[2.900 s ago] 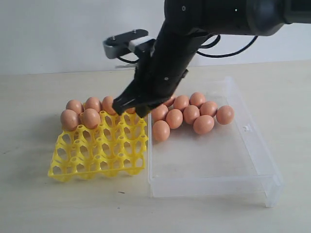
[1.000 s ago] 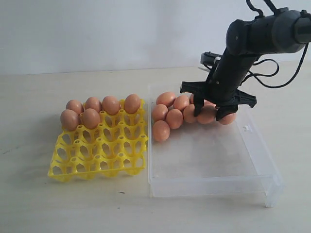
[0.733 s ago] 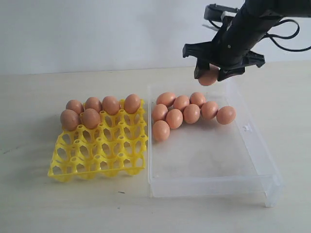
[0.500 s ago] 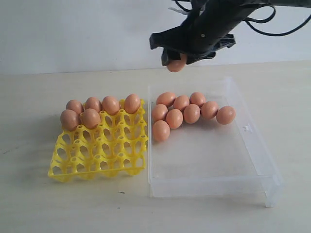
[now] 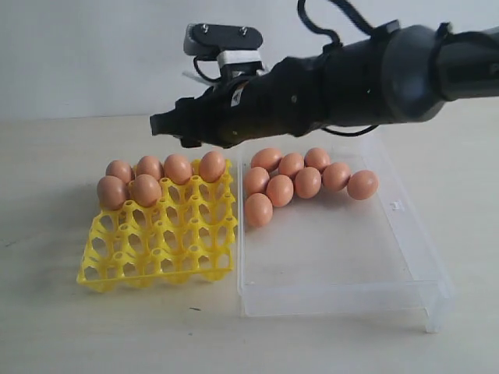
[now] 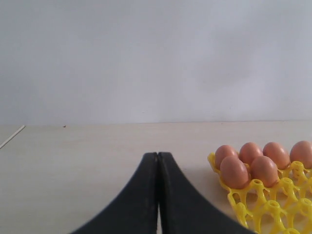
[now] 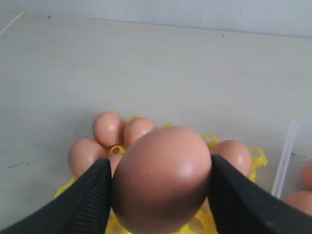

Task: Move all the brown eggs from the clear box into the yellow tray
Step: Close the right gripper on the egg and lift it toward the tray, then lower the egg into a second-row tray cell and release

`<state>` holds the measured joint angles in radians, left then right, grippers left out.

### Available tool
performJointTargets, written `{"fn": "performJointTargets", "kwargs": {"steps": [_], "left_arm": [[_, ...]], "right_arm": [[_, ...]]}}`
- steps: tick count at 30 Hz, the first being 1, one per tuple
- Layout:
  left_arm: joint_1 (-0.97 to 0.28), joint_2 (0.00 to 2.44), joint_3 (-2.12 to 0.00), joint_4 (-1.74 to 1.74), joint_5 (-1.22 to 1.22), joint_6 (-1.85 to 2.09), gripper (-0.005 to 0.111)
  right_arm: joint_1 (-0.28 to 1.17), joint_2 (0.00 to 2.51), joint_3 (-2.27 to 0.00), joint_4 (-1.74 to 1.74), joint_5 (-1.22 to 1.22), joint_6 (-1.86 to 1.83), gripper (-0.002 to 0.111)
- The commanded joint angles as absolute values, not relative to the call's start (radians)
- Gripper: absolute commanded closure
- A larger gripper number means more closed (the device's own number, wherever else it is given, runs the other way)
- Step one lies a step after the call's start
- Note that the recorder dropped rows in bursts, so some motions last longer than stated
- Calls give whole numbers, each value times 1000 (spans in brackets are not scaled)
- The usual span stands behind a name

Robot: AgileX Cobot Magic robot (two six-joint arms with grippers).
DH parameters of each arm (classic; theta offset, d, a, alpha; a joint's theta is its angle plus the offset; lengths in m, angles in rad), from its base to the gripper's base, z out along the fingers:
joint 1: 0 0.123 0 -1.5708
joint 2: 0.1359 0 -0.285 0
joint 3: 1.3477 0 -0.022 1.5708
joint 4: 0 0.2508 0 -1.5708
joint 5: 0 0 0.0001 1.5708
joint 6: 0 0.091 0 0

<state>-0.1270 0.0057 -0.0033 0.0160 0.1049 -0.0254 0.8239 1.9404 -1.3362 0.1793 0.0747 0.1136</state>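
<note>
Robot's right arm (image 5: 351,74): a thick, glossy black casing, black cables (image 5: 327,23) looping above, a grey camera block (image 5: 222,39) with two screws and a white band (image 5: 234,58). Left gripper (image 6: 157,157) and right gripper (image 5: 173,131) have black, tapered fingers.

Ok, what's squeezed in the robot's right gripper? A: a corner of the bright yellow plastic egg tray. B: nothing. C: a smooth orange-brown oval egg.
C: the right wrist view shows the right gripper clamped on a smooth orange-brown oval egg, above the bright yellow plastic egg tray.

The yellow tray (image 5: 156,234) and clear box (image 5: 343,298) are glossy plastic, brown eggs (image 5: 280,190) smooth.
</note>
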Motion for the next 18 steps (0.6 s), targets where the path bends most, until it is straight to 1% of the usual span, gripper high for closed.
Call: {"fn": "performJointTargets", "kwargs": {"steps": [1,11,18], "left_arm": [[-130,0,0,9,103,-29,107],[-130,0,0,9,103,-29,107],[-130,0,0,9,103,-29,107]], "right_arm": [[831,2010,-1333,184,-26,114,108],[832,2108,-1333,184,-152,118,108],[838,2125,-1333,184,-156,129,108]]}}
